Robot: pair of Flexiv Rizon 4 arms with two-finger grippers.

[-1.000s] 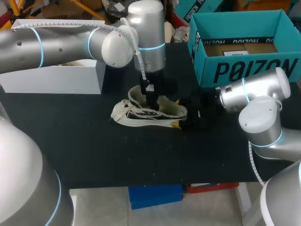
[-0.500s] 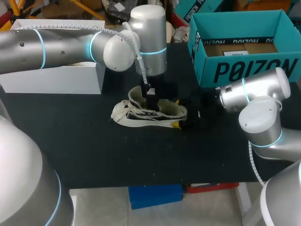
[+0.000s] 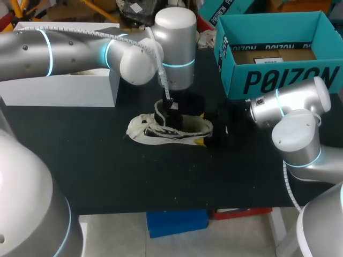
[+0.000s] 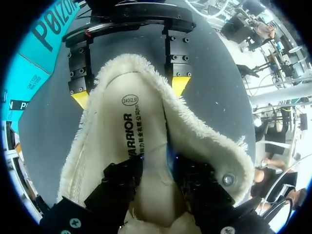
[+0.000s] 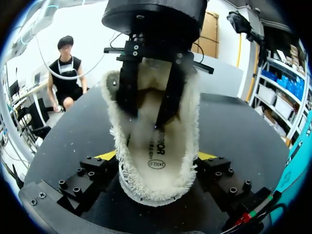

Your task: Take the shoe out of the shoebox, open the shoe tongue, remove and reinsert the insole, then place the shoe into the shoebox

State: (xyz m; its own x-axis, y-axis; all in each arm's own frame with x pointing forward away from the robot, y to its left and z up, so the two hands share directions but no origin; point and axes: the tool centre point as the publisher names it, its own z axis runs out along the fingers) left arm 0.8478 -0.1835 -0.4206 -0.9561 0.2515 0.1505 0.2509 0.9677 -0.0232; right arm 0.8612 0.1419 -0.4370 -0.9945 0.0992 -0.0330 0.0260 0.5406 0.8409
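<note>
Item: shoe (image 3: 161, 134), pale with fleece lining. It stood upright near the middle of the black table (image 3: 107, 176), toe to 9 o'clock and heel to 3 o'clock. It was out of the teal shoebox (image 3: 278, 80), which stood open at about 2 o'clock from it.

Item: right gripper (image 5: 156, 163). Its fingers were set wide, one yellow tip pressed to each side of the heel, bracing the shoe.

Item: left gripper (image 4: 158, 187). It was plunged into the shoe's mouth from 12 o'clock, fingers drawn narrow, by my reading pinching the insole (image 4: 131, 126) between them.

Progress, as judged: the shoe was unboxed and the throat spread open. Insole removal was at its start, with the heel end lying flat inside. Pulling it free, refitting it and reboxing the shoe remained.

Writing: large dark letters ran across the shoebox's front wall, with a pale label inside it. The insole carried a line of dark print and a ringed size stamp at the heel.
</note>
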